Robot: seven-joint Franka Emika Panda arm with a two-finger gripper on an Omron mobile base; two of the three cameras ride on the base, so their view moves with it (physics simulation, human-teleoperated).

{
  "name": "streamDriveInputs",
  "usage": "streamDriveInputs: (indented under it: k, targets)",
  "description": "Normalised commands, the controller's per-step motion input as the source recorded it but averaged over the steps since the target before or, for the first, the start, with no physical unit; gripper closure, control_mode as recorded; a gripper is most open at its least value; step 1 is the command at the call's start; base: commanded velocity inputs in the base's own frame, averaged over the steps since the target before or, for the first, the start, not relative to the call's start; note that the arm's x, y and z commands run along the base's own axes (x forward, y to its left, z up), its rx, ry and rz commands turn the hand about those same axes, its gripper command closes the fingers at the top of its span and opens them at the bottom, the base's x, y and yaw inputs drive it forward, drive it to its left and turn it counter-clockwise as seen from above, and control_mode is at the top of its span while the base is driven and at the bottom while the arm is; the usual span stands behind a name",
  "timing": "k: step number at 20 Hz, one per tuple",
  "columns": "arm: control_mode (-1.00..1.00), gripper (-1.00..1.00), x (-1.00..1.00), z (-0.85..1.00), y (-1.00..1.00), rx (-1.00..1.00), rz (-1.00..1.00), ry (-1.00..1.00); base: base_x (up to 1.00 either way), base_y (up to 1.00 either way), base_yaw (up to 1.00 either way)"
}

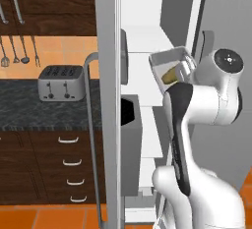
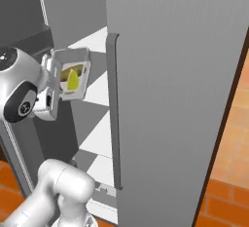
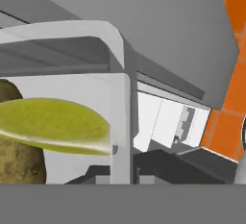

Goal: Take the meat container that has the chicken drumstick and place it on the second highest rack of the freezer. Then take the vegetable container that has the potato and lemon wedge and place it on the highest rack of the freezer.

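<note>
- In the hand view the lemon wedge [image 3: 53,124] fills the left middle of the frame, with the potato [image 3: 17,163] under and behind it, cut by the left edge.
- The gripper [image 2: 52,82] is closed on the near edge of the vegetable container [image 2: 74,75], which tilts steeply; the fingertips themselves are hard to make out.
- In the left base view the tray sits right of centre, against the white hand.
- Beyond it lies the freezer [image 2: 170,75] interior; which shelf the tray is level with I cannot tell.
- A toaster [image 1: 61,82] stands at left.
</note>
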Motion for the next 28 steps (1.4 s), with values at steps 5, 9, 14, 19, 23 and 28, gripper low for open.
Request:
streamDriveInputs:
  k: [5, 9, 14, 19, 23, 28]
  targets:
    - [-1.0, 1.0, 1.0, 1.0, 0.08, 0.06, -0.08, -0.02, 0.0, 0.0, 0.0]
    - [-1.0, 1.0, 1.0, 0.61, 0.03, 0.2, 0.02, 0.08, 0.0, 0.0, 0.0]
    - [-1.0, 1.0, 0.58, -0.23, 0.01, 0.0, 0.04, -0.06, 0.0, 0.0, 0.0]
    - [-1.0, 1.0, 0.96, -0.1, 0.0, 0.0, -0.04, -0.19, 0.0, 0.0, 0.0]
    - [-1.0, 1.0, 1.0, 0.0, 0.0, 0.0, -0.08, -0.01, 0.0, 0.0, 0.0]
    - [-1.0, 1.0, 1.0, -0.14, 0.0, 0.0, -0.04, 0.09, 0.0, 0.0, 0.0]
